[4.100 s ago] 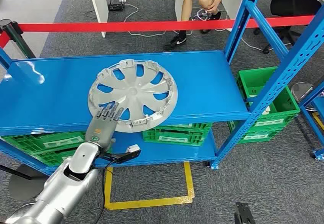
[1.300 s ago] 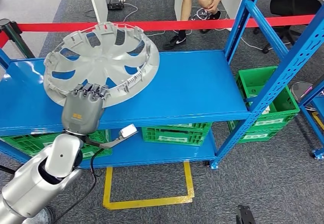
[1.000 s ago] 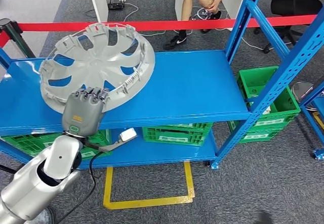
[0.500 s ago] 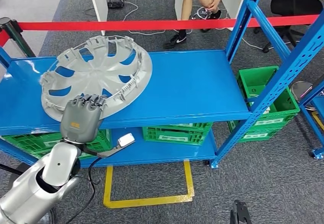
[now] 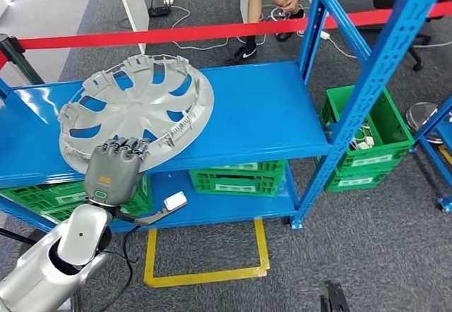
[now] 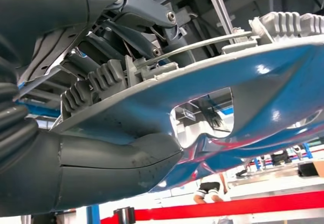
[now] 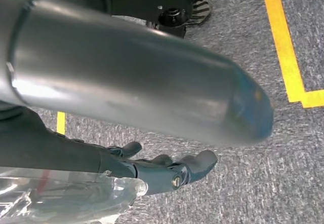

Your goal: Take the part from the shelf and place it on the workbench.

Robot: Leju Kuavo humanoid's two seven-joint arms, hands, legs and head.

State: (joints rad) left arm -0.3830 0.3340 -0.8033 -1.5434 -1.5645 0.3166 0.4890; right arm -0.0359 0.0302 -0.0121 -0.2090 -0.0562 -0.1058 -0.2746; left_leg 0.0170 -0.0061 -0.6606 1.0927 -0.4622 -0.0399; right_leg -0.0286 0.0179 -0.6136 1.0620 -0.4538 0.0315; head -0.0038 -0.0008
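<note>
The left hand (image 5: 113, 173) grips the near rim of the grey wheel cover (image 5: 135, 107), its fingers (image 5: 123, 145) curled over the edge. The cover is tilted, its far side raised, above the blue shelf (image 5: 256, 111) at about 10 o'clock of the head view. In the left wrist view, the thumb (image 6: 114, 168) presses the cover's glossy underside (image 6: 267, 82). The right hand (image 7: 168, 171) hangs over the grey carpet (image 7: 237, 183), fingers loosely stretched, holding nothing. Green crates (image 5: 237, 179) stand below the shelf.
</note>
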